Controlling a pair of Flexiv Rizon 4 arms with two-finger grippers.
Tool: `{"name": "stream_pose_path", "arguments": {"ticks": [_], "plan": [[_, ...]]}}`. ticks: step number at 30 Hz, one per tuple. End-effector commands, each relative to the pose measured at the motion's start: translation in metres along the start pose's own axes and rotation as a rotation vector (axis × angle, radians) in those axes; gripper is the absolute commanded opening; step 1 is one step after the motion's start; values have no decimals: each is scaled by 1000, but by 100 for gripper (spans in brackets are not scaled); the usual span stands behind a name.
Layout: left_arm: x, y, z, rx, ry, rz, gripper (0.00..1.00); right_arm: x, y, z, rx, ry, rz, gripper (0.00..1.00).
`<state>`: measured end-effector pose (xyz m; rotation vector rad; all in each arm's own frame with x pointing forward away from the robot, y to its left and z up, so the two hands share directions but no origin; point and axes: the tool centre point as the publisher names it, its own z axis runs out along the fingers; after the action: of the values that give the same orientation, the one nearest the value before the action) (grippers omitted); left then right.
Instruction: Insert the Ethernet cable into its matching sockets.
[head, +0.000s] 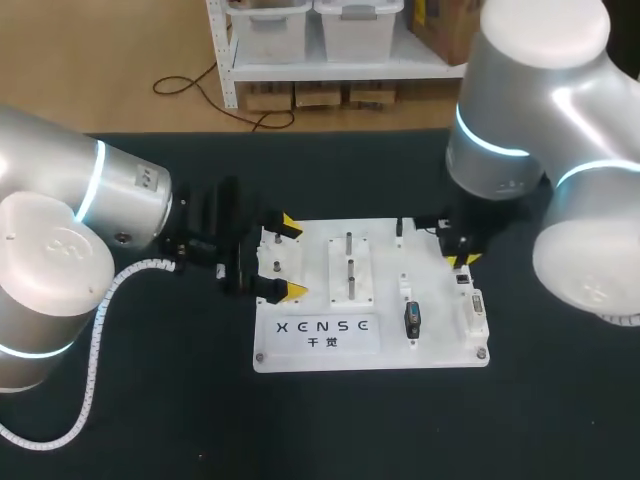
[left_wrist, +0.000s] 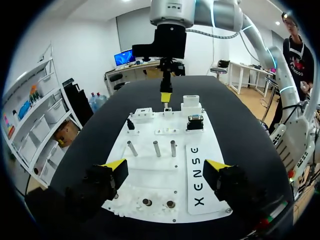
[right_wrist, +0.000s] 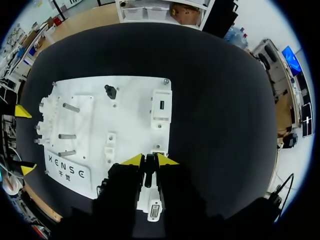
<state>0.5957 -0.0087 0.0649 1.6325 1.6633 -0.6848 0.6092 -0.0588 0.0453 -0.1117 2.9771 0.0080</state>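
A white board (head: 385, 300) with sockets lies in the middle of the dark table. My right gripper (head: 460, 262) hangs over the board's right side, pointing straight down. In the right wrist view, the right gripper (right_wrist: 149, 161) is shut on a thin black piece, the Ethernet cable's plug (right_wrist: 148, 172), just above a small white socket block (right_wrist: 154, 209). From the left wrist view, the right gripper (left_wrist: 165, 97) stands over a white block (left_wrist: 168, 109) at the board's far edge. My left gripper (head: 293, 258) is open at the board's left edge, holding nothing.
On the board stand three metal pins (head: 349, 258), a short black peg (head: 400, 230), a black connector (head: 412, 318) and a white socket block (right_wrist: 161, 107). Dark table surface surrounds the board on all sides.
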Motion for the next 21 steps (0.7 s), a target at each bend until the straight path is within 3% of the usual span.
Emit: {"name": "stream_pose_path", "arguments": {"ticks": [1,21], "plan": [[-1,0,1,0,6,-2,100,3,-1,3,-1,-5,1,0],[-1,0,1,0,6,-2,100,3,-9,15,16,15,12,0]]}}
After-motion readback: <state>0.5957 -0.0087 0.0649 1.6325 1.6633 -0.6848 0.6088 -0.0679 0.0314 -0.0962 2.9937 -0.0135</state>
